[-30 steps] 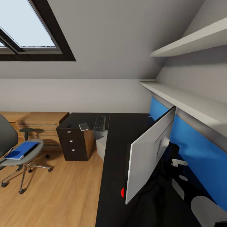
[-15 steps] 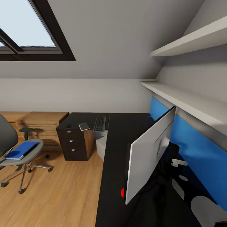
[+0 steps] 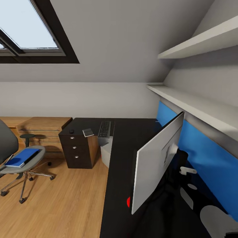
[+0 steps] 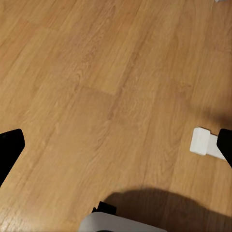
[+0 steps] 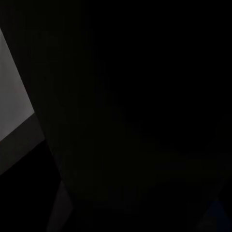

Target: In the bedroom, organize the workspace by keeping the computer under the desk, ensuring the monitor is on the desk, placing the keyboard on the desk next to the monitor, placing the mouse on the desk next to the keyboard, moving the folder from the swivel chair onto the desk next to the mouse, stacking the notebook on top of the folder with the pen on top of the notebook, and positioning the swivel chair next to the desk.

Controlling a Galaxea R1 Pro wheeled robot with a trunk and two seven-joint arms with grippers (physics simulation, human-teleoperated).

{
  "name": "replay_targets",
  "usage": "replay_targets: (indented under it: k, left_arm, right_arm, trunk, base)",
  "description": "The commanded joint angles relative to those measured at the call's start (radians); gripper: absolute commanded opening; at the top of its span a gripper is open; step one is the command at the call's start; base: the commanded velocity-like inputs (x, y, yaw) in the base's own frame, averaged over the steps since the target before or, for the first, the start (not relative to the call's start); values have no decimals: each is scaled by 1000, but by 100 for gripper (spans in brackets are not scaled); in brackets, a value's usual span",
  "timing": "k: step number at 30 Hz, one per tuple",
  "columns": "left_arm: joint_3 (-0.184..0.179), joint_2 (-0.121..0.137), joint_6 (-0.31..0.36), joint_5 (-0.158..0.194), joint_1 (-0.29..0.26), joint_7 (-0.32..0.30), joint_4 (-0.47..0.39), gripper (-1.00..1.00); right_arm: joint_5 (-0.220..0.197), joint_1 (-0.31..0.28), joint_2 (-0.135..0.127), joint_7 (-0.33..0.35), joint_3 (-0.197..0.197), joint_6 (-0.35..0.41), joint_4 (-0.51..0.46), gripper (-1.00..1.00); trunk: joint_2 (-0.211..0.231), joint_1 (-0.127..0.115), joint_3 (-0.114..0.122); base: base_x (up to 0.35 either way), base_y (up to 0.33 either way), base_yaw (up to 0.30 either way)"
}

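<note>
Looking from the head view, the monitor (image 3: pixel 158 162) stands on the near part of the black desk (image 3: pixel 122 165), tilted, its pale back toward the camera. The keyboard (image 3: pixel 104 129) lies on the far part of the desk, with the notebook (image 3: pixel 88 132) just beside it and the mouse (image 3: pixel 71 131) further along. The blue folder (image 3: pixel 22 157) rests on the seat of the swivel chair (image 3: pixel 19 165), well apart from the desk. The computer (image 3: pixel 106 153) sits under the desk.

The left wrist view shows wooden floor (image 4: pixel 96 87) and the left gripper (image 4: pixel 118 150) with its dark fingertips (image 4: pixel 9 150) spread wide, holding nothing.

The right wrist view is nearly all dark; I cannot tell how the right gripper stands.
</note>
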Motion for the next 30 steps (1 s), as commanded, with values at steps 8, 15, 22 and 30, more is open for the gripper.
replay_targets:
  k: [8, 15, 22, 30]
  left_arm:
    - [6, 1, -4, 4, -1, -9, 1, 100]
    - [6, 2, -3, 4, -1, -8, 1, 100]
    - [7, 2, -2, 4, -1, -8, 1, 100]
    - [7, 2, -2, 4, -1, -8, 1, 100]
  right_arm:
    - [-3, -2, -1, -7, 7, -4, 0, 100]
    - [-3, -2, -1, -9, 7, -4, 0, 100]
    - [-3, -2, -1, -9, 7, -4, 0, 100]
    - [-3, -2, -1, -7, 7, -4, 0, 100]
  trunk:
    - [-1, 0, -1]
    - [-1, 0, -1]
    - [-1, 0, -1]
    - [-1, 0, -1]
  base:
    - [0, 0, 0]
    - [0, 0, 0]
    - [-29, 0, 0]
    - [-255, 0, 0]
